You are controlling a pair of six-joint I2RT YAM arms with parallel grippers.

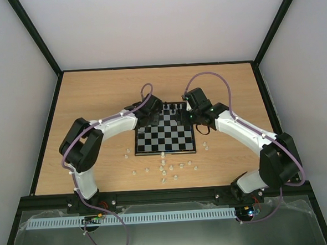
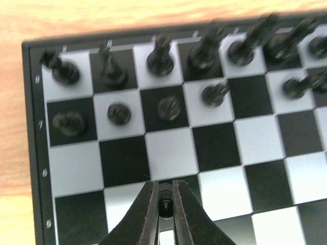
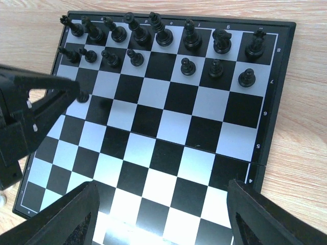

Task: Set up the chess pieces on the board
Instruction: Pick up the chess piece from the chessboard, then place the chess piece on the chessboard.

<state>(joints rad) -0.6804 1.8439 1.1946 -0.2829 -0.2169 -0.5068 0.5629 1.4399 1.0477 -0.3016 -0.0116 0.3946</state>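
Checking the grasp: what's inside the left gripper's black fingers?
A small black chess piece sits pinched between the fingers of the left gripper, over the black-and-white chessboard. Only a sliver of it shows; its base and the square under it are covered by the fingers.
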